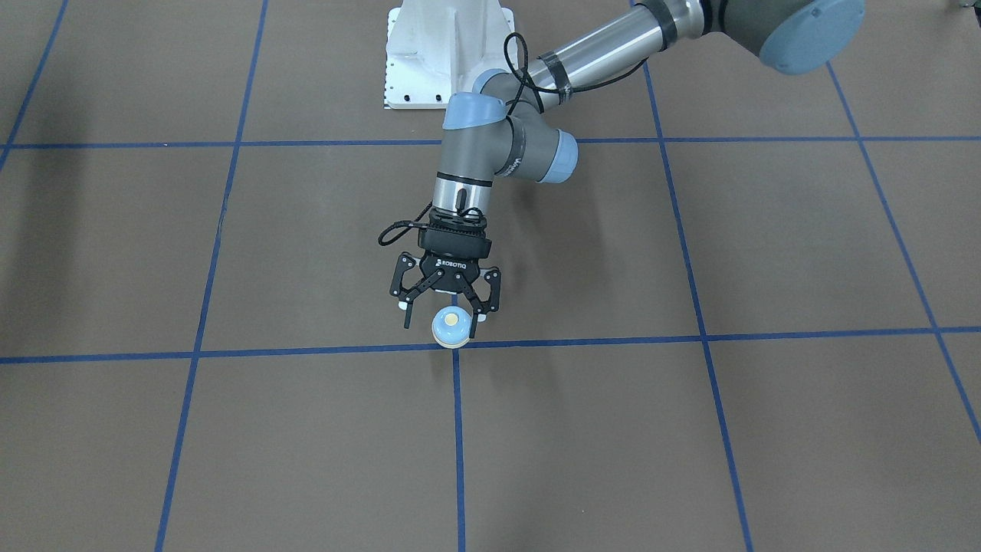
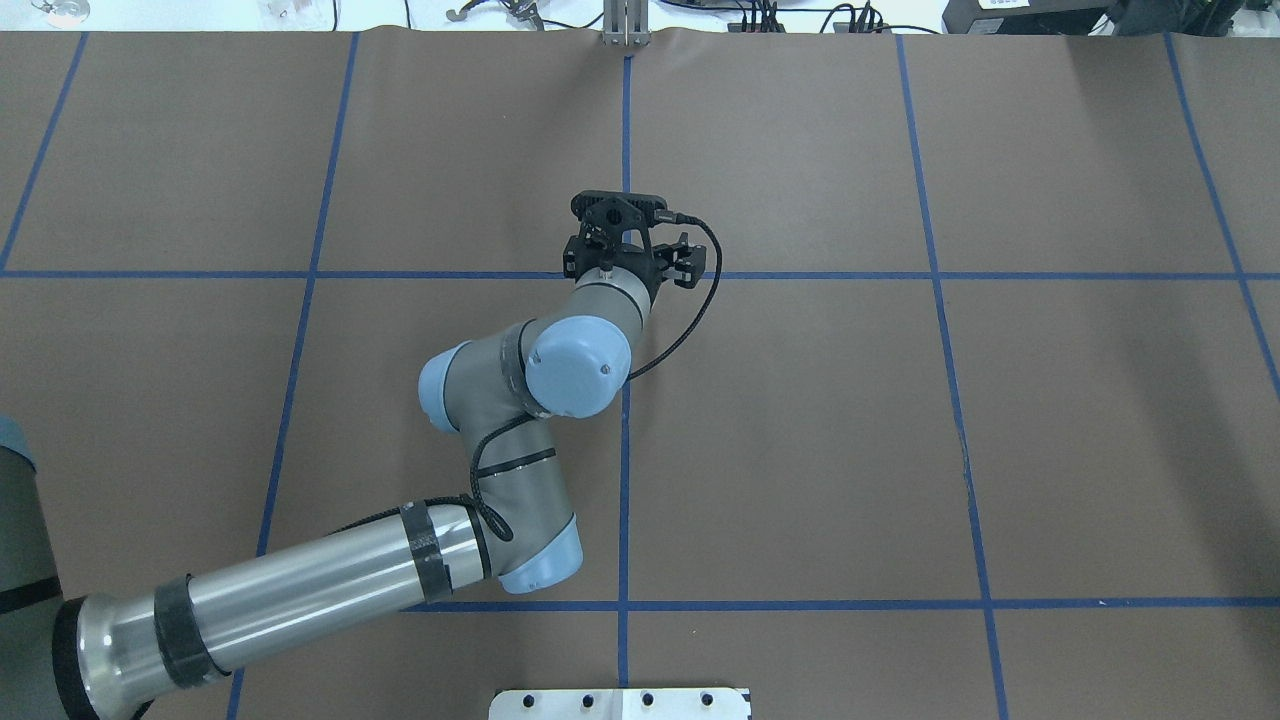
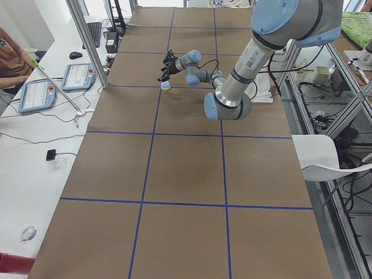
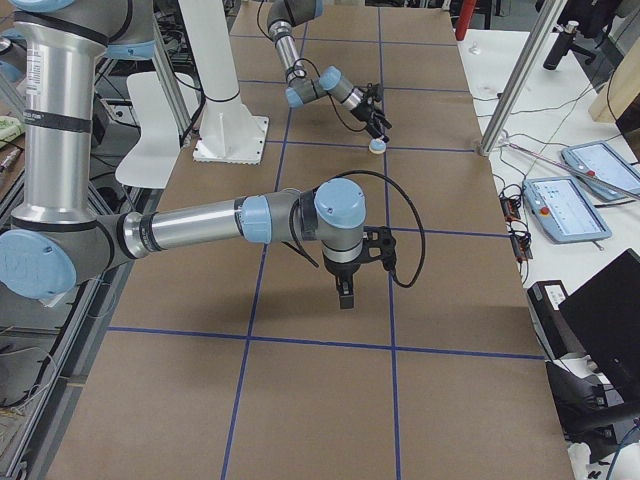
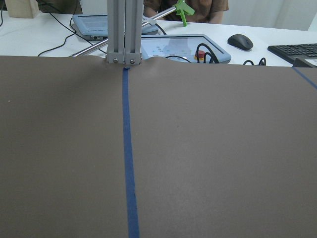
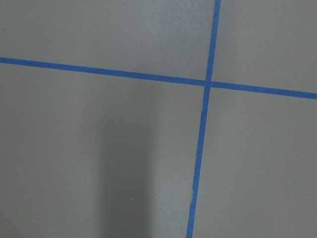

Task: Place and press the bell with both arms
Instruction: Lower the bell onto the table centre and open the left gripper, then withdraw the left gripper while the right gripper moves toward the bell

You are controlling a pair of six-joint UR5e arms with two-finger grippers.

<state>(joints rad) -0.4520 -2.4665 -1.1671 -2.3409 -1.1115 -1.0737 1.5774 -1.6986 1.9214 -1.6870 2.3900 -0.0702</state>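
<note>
1. Presently, the left arm (image 2: 300,590) reaches out over the brown table (image 1: 690,460), its wrist turned down toward the middle of the surface.
2. Left claw (image 1: 441,319): fingers spread wide and pointing down, with the bell (image 1: 451,327) on the table below them. In the front-facing view, the finger on the view's right appears just beside the dome. It does not touch it. The other finger is clearly apart from it.
3. Bell: upright, with the cream button on top. It sits at the crossing of two blue tape lines (image 1: 306,353), out in front of the white pedestal (image 1: 429,61). In the overhead view the wrist and claw hide it. Both side views show it low at the tips of that claw.
4. Right arm (image 4: 190,228): seen only in the exterior right view, stretched across the table with the right claw (image 4: 345,292) pointing down above the surface. It is well apart from the bell. This claw is spread.
5. Left wrist camera: bare brown surface with one tape line running away to a metal post (image 5: 124,29) at the table's edge. Behind the post are a control tablet (image 5: 173,47), a mouse (image 5: 240,41) and a keyboard (image 5: 292,50) on a white desk. Neither fingers nor bell appear in this view.
6. Right wrist camera: only the brown surface and a tape crossing, with a soft shadow beside it.
</note>
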